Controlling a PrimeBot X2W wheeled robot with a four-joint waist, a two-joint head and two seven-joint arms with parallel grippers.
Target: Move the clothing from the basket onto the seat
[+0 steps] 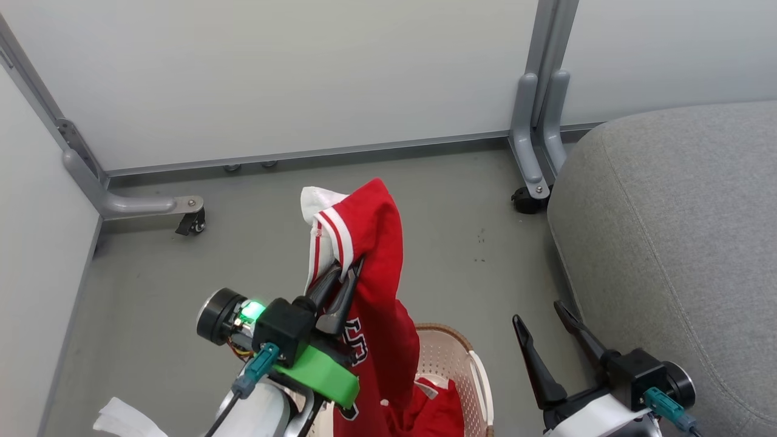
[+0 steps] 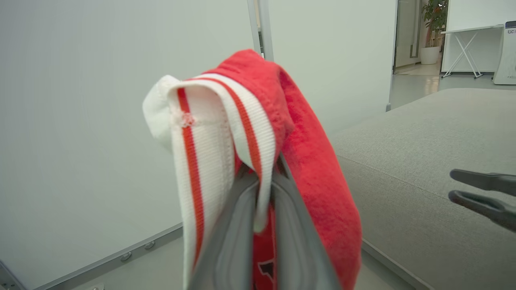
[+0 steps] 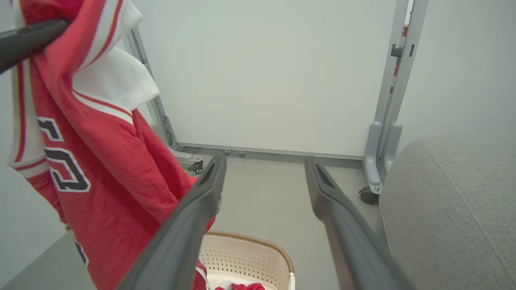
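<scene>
My left gripper [image 1: 349, 267] is shut on a bright red garment [image 1: 376, 291] with white striped trim, held up above the basket [image 1: 452, 358]. The cloth hangs down from the fingers, its lower end reaching into the basket. In the left wrist view the striped trim [image 2: 217, 129] folds over my closed fingers [image 2: 290, 225]. A second red garment [image 1: 446, 406] lies inside the cream basket [image 3: 250, 253]. My right gripper [image 1: 537, 312] is open and holds nothing, between the basket and the grey seat [image 1: 680, 243]. The seat [image 3: 451, 209] stands to the right.
White partition panels on grey metal posts with castor wheels [image 1: 191, 224] [image 1: 525, 200] close off the back and left. A grey floor [image 1: 473, 243] lies between the basket and the seat. A white cloth scrap [image 1: 121, 419] shows at the lower left.
</scene>
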